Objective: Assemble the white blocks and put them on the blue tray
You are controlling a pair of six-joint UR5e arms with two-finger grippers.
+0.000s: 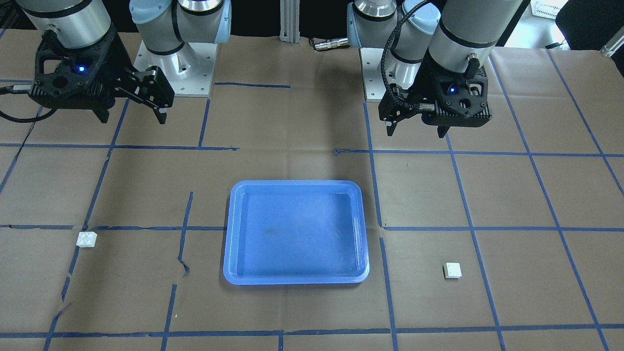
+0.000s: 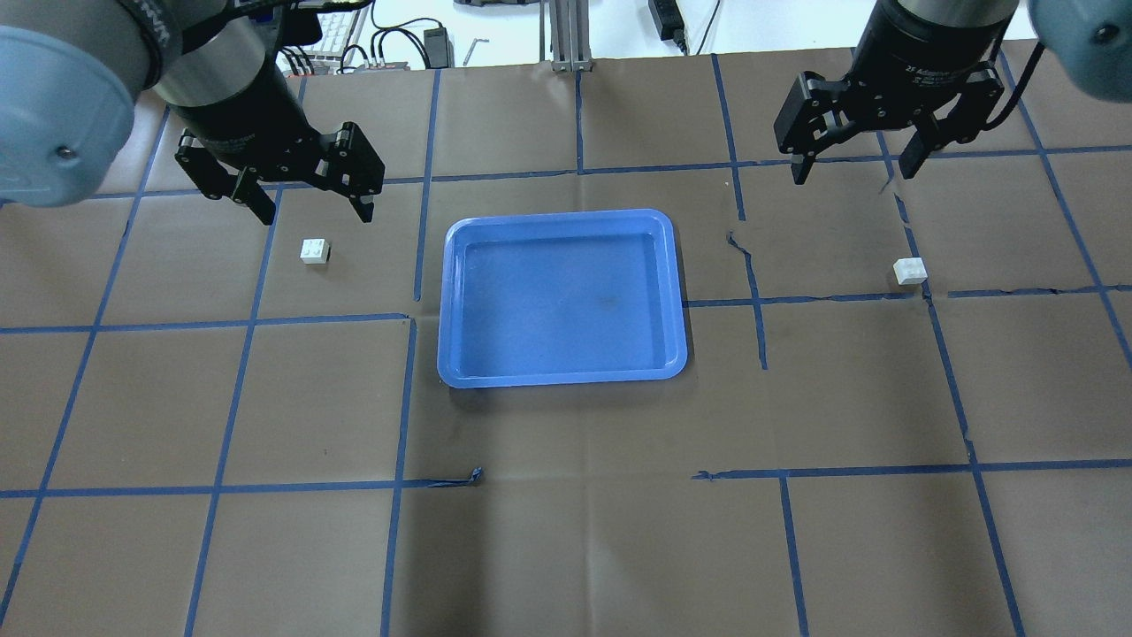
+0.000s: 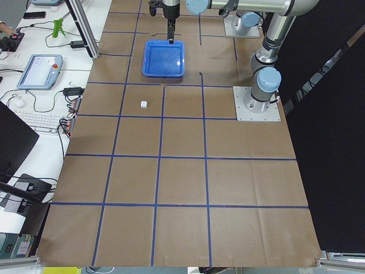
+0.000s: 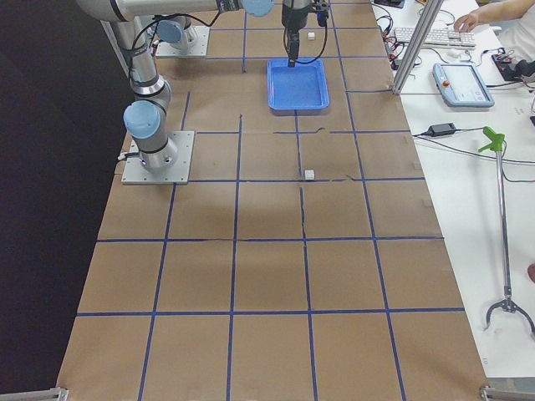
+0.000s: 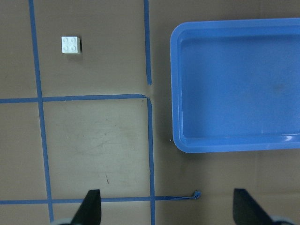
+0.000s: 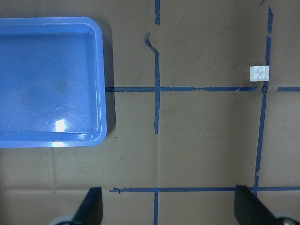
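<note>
Pincers first: the left pincer [image 2: 317,214] hangs above the brown paper-covered desk [image 2: 575,540] with its jaws spread wide and nothing in them. The right pincer [image 2: 853,175] is the same, wide and empty.

One small white square plastic brick with four round studs [image 2: 315,251] lies studs-up on the desk near the left pincer, well apart from the large rectangular blue plastic tray [image 2: 557,221] in the middle. The other white brick [image 2: 909,271] sits out on the right, at a crossing of the blue tape lines [image 2: 822,298]. Neither brick is on the tray.

So I'd say we're at the reach, nothing grasped yet. In both wrist views the brick sits ahead and off to one side rather than between the fingers, so each arm wants to slide over and centre itself before dropping.

To do this well, I'd square the jaws to the brick's flat sides, come straight down and close low on the walls, keeping the studs clear for mating. These bricks look light and could skate on the paper if a finger lands first. The right one needs extra care, because the tape there looks torn and ragged.
</note>
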